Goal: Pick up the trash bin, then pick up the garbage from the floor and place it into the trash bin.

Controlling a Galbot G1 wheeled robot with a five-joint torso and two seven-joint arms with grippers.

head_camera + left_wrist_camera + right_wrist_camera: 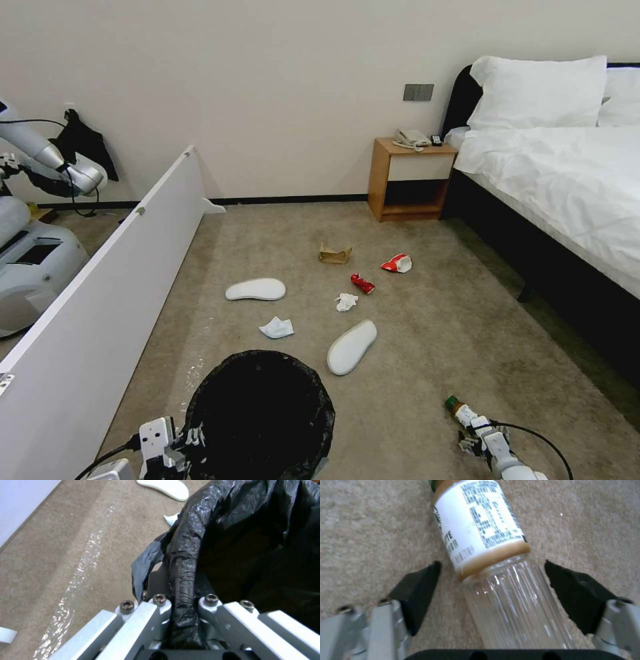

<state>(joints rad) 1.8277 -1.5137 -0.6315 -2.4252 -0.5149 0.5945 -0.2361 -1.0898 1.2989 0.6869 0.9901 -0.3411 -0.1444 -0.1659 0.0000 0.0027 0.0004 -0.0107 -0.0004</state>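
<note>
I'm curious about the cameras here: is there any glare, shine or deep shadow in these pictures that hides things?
Head view: even light, but the inside of the trash bin is plain black, contents hidden. Left wrist view: the bag glints where the left gripper clamps the rim; a shiny streak runs along the carpet. Right wrist view: the clear bottle shows bright reflections between the open right gripper's pads.

Black bag (pixel 260 413) lines the bin; white slippers (pixel 351 347), red wrapper (pixel 363 283), beige carpet (pixel 433 333).
</note>
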